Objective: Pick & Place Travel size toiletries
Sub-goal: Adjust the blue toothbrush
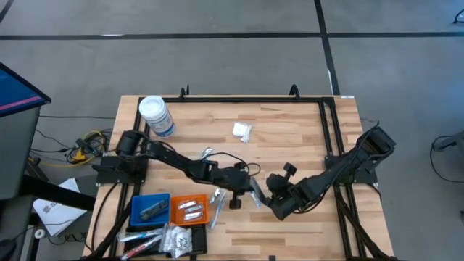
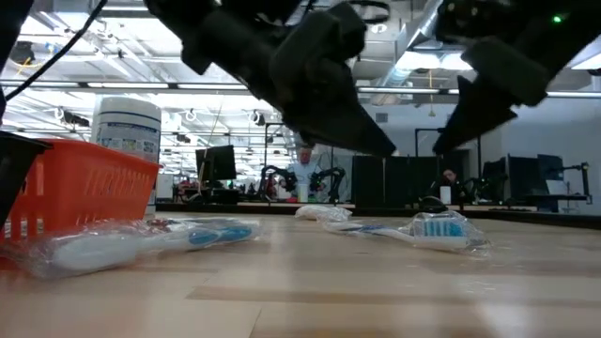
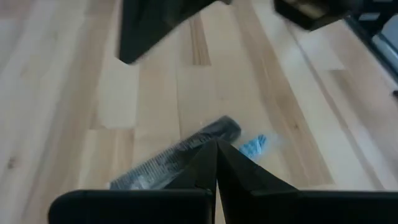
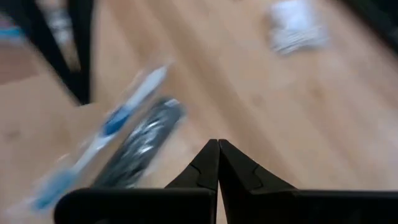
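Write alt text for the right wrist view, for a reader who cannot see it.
The right gripper, its two dark fingers pressed shut, points across the wooden table beside a wrapped blue-and-white toothbrush and a dark comb-like item lying alongside it. A small white packet lies farther off.

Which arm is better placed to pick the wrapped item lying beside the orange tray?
Probably left: the left gripper is nearer the wrapped item by the orange tray; the right gripper would need to reach past it.
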